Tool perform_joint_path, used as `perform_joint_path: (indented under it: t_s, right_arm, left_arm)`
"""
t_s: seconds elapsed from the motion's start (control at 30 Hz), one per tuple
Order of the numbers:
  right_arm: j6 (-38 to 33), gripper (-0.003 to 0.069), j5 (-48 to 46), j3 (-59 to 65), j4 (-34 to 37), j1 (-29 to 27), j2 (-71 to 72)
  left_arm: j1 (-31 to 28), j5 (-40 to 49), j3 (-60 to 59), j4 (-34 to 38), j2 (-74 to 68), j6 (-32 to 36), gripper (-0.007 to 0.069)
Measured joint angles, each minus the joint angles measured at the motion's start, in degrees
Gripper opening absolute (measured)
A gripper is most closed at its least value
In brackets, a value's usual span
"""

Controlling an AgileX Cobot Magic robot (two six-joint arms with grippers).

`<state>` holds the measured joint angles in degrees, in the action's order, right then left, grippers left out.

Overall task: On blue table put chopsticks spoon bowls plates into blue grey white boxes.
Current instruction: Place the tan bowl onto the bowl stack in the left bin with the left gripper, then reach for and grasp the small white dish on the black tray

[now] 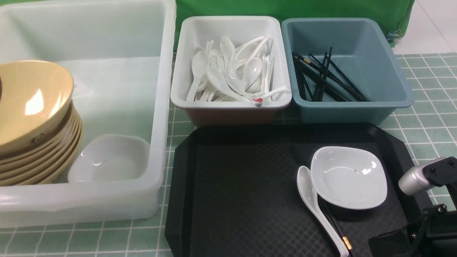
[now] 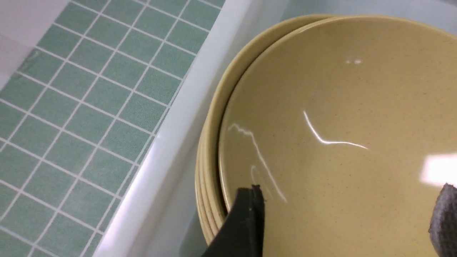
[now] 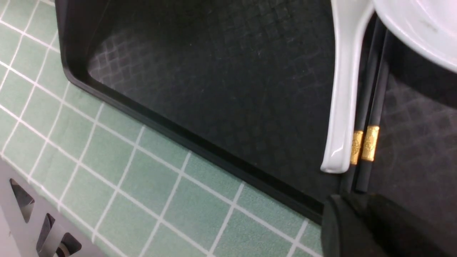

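Note:
A white plate (image 1: 348,176), a white spoon (image 1: 314,200) and black chopsticks (image 1: 337,230) with gold bands lie at the right of the black tray (image 1: 235,185). The chopsticks run partly under the plate. In the right wrist view my right gripper (image 3: 357,200) is slightly open and empty, just off the ends of the chopsticks (image 3: 371,107) and the spoon handle (image 3: 344,89). My left gripper (image 2: 348,214) is open over the top tan bowl (image 2: 339,125). The stack of bowls (image 1: 35,117) and one plate (image 1: 110,159) sit in the large white box (image 1: 160,107).
The small white box (image 1: 185,96) holds several spoons, one with a red mark (image 1: 257,101). The blue-grey box (image 1: 400,85) holds several chopsticks. Both stand behind the tray on the green grid table (image 1: 425,125). My right arm (image 1: 428,175) is at the tray's right edge.

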<state>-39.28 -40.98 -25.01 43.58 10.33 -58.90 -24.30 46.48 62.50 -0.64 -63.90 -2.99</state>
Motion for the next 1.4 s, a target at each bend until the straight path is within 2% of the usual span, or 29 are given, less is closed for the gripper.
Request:
perform_joint_path:
  t_s: [0.1, 0.17, 0.23, 0.27, 0.3, 0.33, 0.37, 0.4, 0.47, 0.53, 0.57, 0.6, 0.63, 0.67, 0.7, 0.73, 0.77, 0.8, 0.93, 0.97, 1.07, 1.2, 1.3, 1.4]
  right_arm:
    - [0.0, 0.0134, 1.57, 0.0, -0.05, 0.0, 0.0]
    - [0.0, 0.0154, 4.0, 0.0, -0.05, 0.0, 0.0]
    - [0.0, 0.0187, 7.34, -0.14, -0.05, 0.0, 0.0]
    - [0.0, 0.0216, 9.45, -0.6, -0.05, 0.0, -0.08]
    - [0.0, 0.0227, 10.12, -0.71, -0.05, 0.0, -0.18]
    - [0.0, 0.0276, 12.53, -2.13, -0.24, 0.0, -0.75]
    - [0.0, 0.0282, 12.77, -2.59, -0.31, 0.0, -1.03]
    - [0.28, 0.0334, 14.13, -4.7, -1.28, 0.0, -2.58]
    - [2.64, 0.039, 14.26, -7.34, -3.92, 0.0, -5.19]
    - [9.09, 0.0444, 12.51, -11.62, -9.15, 0.0, -10.39]
    - [9.74, 0.0449, 12.22, -12.03, -9.81, 0.0, -10.93]
    - [15.47, 0.0486, 9.2, -15.4, -16.56, 0.0, -15.23]
    - [19.32, 0.0501, 7.75, -17.0, -19.86, 0.0, -17.9]
    - [20.12, 0.0503, 7.41, -17.78, -20.68, 0.0, -18.41]
    - [25.59, 0.0523, 4.87, -20.26, -27.36, 0.0, -21.81]
    - [30.02, 0.0533, 3.79, -21.96, -31.19, 0.0, -24.34]
    - [30.68, 0.0536, 3.52, -22.2, -32.52, 0.0, -24.71]
    - [35.07, 0.0542, 3.27, -23.42, -35.8, 0.0, -27.46]
    - [38.12, 0.0544, 5.27, -24.26, -36.02, 0.0, -31.97]
    - [38.1, 0.0542, 6.58, -24.38, -33.6, 0.0, -34.47]
    - [36.91, 0.0502, 9.02, -24.82, -28.88, 0.0, -37.35]
    - [35.06, 0.0377, 9.18, -25.64, -27.25, 0.0, -38.02]
    - [30.35, 0.0205, 5.98, -27.3, -26.67, -0.19, -37.12]
    - [29.16, 0.0125, 2.86, -28.84, -26.24, -0.52, -35.24]
  left_arm:
    - [0.52, 0.37, 0.0, 1.59, 4.38, 0.15, 0.057]
    - [2.66, 0.23, 0.0, 5.61, 8.93, 2.67, 0.0489]
    - [6.14, -0.87, -0.54, 11.3, 12.98, 7.42, 0.0382]
    - [9.03, -1.5, -1.81, 15.7, 15.85, 11.95, 0.0293]
    - [9.45, -1.5, -2.04, 16.32, 16.26, 11.95, 0.0279]
    - [12.99, -1.56, -4.36, 20.88, 19.54, 18.45, 0.017]
    - [12.99, -1.56, -4.7, 21.39, 19.94, 19.14, 0.0157]
    - [15.58, -1.31, -7.8, 24.27, 23.02, 24.35, 0.0068]
    - [17.64, -0.68, -11.4, 25.58, 25.65, 28.24, 0.0022]
    - [18.92, 0.2, -16.9, 25.39, 28.77, 30.83, 0.0001]
    - [19.1, 0.19, -17.93, 25.21, 29.02, 30.83, 0.0001]
    - [19.58, 0.38, -21.51, 24.52, 31.01, 30.84, 0.0001]
    - [19.63, 0.51, -23.94, 23.98, 32.22, 30.42, 0.0001]
    - [19.67, 0.51, -24.4, 23.86, 32.46, 30.36, 0.0001]
    - [19.69, 0.46, -27.55, 22.92, 34.06, 29.65, 0.0001]
    - [19.69, -0.26, -30.49, 22.29, 35.61, 28.7, 0.0001]
    - [19.69, -0.26, -30.49, 22.29, 35.61, 28.7, 0.0001]
    - [19.69, -2.24, -33.59, 22.08, 37.32, 27.55, 0.0001]
    - [19.69, -10.74, -39.44, 22.52, 40.47, 25.45, 0.0001]
    - [19.69, -15.05, -41.31, 22.86, 41.76, 24.87, 0.0001]
    - [19.69, -18.95, -42.32, 22.13, 44.37, 24.44, 0.0001]
    - [19.69, -19.57, -42.32, 19.81, 47.84, 24.44, 0.0001]
    - [19.69, -19.51, -42.32, 17.04, 52.86, 24.44, 0.0001]
    - [19.69, -19.51, -42.32, 15.75, 56.79, 24.44, 0.0004]
